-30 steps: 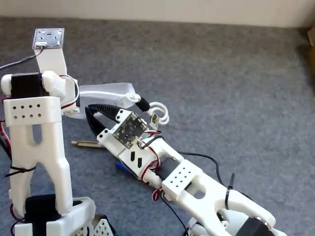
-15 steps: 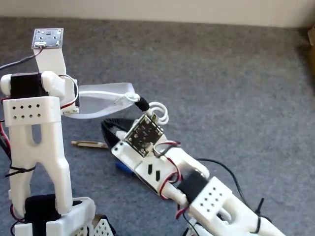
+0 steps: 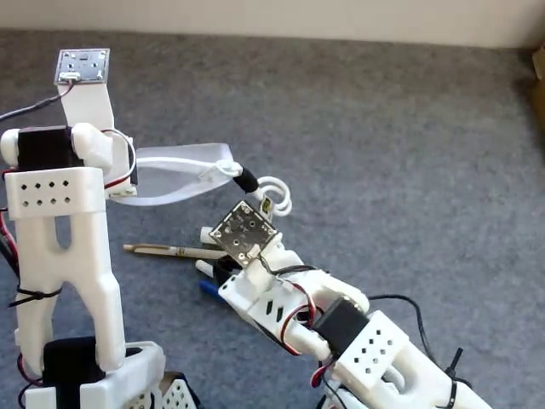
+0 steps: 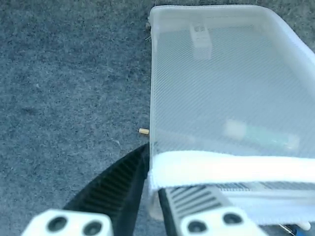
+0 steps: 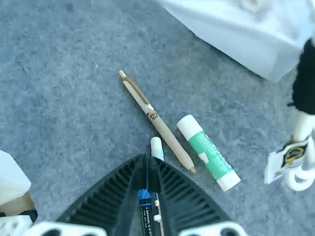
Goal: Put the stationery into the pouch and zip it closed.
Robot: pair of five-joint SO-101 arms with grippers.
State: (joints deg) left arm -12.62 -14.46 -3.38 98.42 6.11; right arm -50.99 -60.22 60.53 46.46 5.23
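Right wrist view: a blue-and-white pen [image 5: 144, 201] lies below the closed, empty jaws of the right end effector [image 5: 148, 163], its white tip poking out past the fingertips. Just beside that tip, a beige pen [image 5: 155, 120] and a glue stick [image 5: 209, 160] lie side by side on the grey carpet [image 5: 59, 73]. The glue stick's green label carries print too small to read. The mesh pouch [image 4: 221, 88] lies farther off, and the left end effector [image 4: 153, 179] is clamped on its white zipper edge. A white cable [image 5: 298, 167] with a small tag lies near the glue stick.
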